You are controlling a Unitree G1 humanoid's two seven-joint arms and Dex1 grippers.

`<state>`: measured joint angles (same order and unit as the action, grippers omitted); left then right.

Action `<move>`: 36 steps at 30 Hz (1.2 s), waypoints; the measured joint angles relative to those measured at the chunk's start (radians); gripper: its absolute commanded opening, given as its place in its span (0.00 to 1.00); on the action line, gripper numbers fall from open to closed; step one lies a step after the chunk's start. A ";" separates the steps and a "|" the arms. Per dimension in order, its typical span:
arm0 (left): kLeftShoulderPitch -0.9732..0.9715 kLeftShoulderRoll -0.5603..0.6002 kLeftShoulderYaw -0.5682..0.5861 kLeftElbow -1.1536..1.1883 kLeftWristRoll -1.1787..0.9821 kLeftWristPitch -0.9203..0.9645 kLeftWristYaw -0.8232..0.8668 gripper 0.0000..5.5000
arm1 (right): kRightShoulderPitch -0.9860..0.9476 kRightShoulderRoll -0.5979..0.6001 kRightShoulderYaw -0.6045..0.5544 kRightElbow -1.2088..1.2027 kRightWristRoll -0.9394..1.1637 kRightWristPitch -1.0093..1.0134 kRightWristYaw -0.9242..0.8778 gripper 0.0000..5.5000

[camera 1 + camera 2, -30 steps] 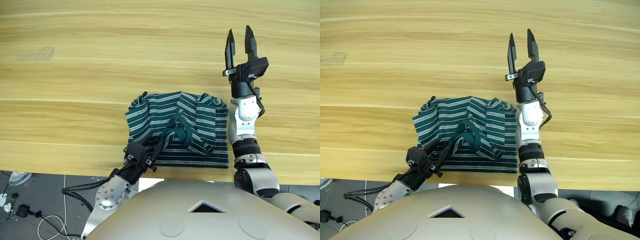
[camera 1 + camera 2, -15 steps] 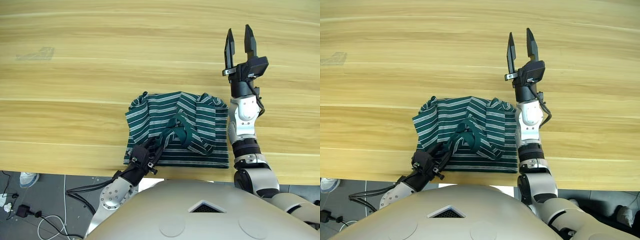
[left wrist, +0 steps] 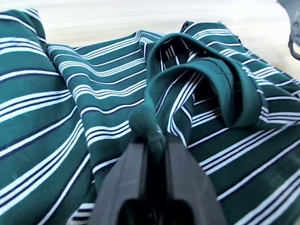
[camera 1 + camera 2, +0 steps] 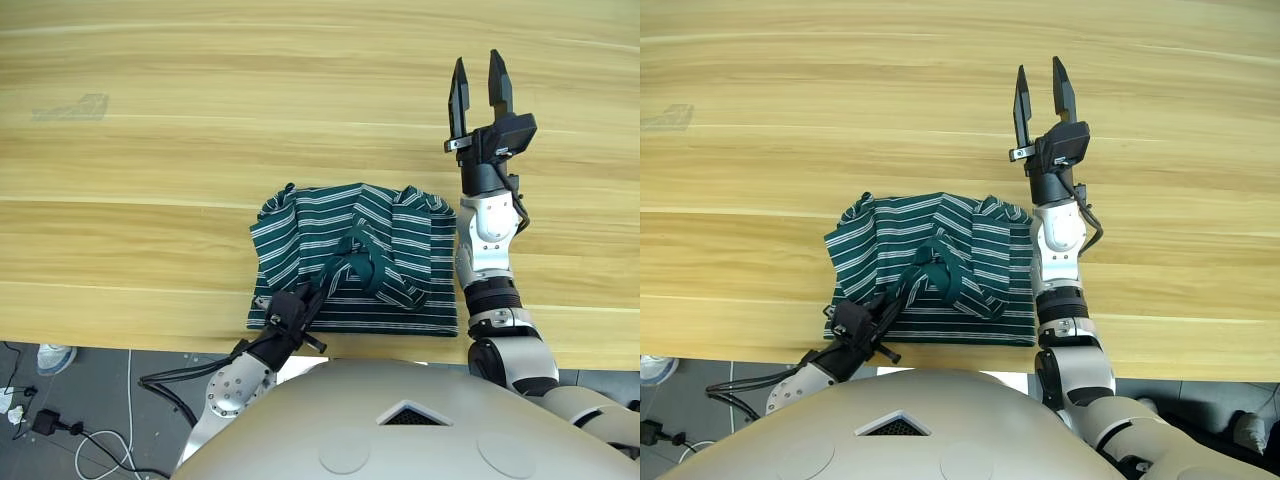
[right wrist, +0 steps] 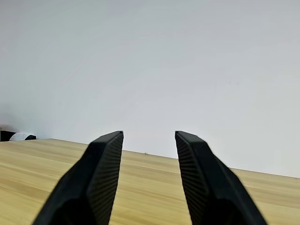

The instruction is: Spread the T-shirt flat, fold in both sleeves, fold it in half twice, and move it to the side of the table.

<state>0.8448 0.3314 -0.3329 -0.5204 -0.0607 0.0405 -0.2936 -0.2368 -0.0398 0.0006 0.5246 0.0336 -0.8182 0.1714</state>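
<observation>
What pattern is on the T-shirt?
Dark green with thin white stripes. The T-shirt shows best in the left wrist view.

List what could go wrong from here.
The left gripper pinches a small ridge of the bunched dark green, white-striped T-shirt; it may slip free when pulled.
The shirt lies at the pale wooden table's near edge; a pull toward the robot could drag it off.
The open right gripper holds nothing, so the bundle may slide, not spread.
</observation>
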 measured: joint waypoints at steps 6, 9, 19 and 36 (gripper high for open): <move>-0.018 0.001 0.000 0.004 -0.001 -0.021 -0.007 0.00 | 0.000 0.000 0.000 0.001 0.000 0.000 0.000 0.37; -0.025 0.000 0.000 0.004 -0.009 -0.030 -0.012 0.00 | -0.001 -0.001 0.000 0.004 -0.009 -0.001 -0.001 0.37; -0.054 -0.018 -0.021 -0.005 -0.025 -0.044 -0.035 0.00 | 0.169 -0.138 0.103 -0.384 0.066 0.188 0.194 0.37; -0.074 -0.038 -0.056 -0.004 -0.013 -0.046 -0.012 0.00 | 0.781 -0.558 0.311 -0.874 -0.055 0.466 0.515 0.37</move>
<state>0.7710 0.2932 -0.3891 -0.5247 -0.0734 -0.0055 -0.3052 0.5441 -0.5981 0.3118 -0.3495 -0.0215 -0.3522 0.6863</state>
